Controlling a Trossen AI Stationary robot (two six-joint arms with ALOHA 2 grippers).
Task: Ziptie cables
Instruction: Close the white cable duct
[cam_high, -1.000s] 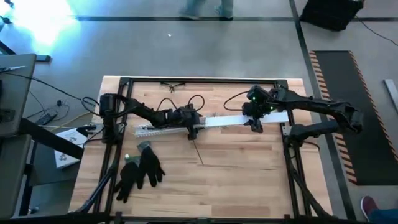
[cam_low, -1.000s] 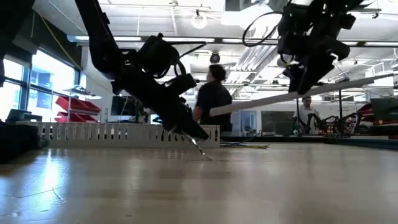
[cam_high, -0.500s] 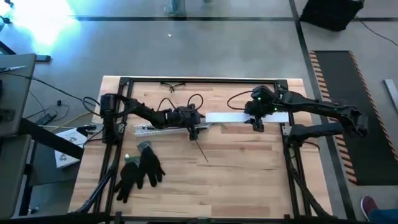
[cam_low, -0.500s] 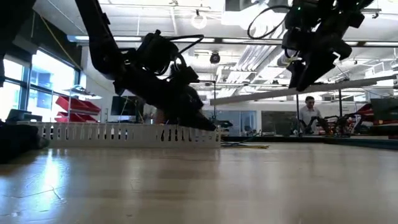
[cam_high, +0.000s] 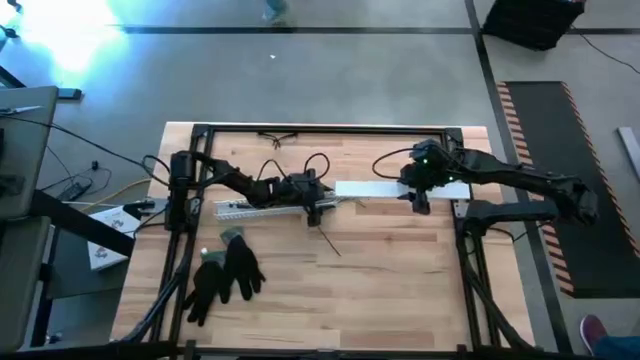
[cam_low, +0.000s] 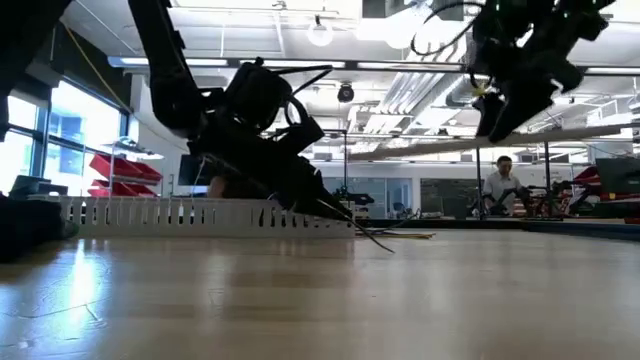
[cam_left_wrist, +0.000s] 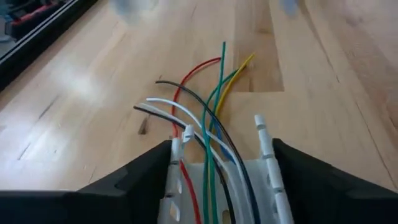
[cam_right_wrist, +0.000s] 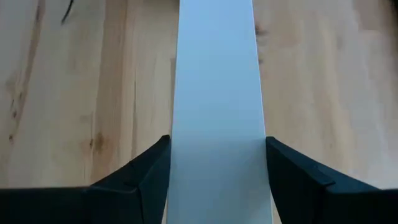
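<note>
Nearest to us on the wooden table (cam_high: 380, 290) lie a pair of black gloves (cam_high: 225, 275), well apart from the work and touched by neither arm.

Farther back, the left gripper (cam_high: 314, 208) sits low at the open end of the white slotted channel (cam_high: 245, 208), its fingers (cam_left_wrist: 140, 180) set on either side of the channel's walls and clamped on it. The cables (cam_left_wrist: 208, 134) run along inside the channel between those fingers and fan out past its end onto the bare wood: red, green, yellow, white and dark strands, curling apart. Half a second ago the low view showed nothing trailing from this gripper; now thin dark strands (cam_low: 365, 232) sweep out from under it down to the table. From above, the loose strand tip (cam_high: 330, 243) lies a little farther right than it did.

Beyond and to the right, the right gripper (cam_high: 420, 200) grips the long flat white cover strip (cam_high: 375, 190), fingers (cam_right_wrist: 140, 177) pressed to its two edges, and holds it above the table, roughly level. Against the earlier pictures the gripper and strip have shifted slightly right, so the strip's free end reaches just short of the left gripper.

Thick black arm cords (cam_high: 290, 165) loop behind the left arm near the dark frame rail (cam_high: 330, 128). In the room behind, a person (cam_low: 497, 185) stands far off.
</note>
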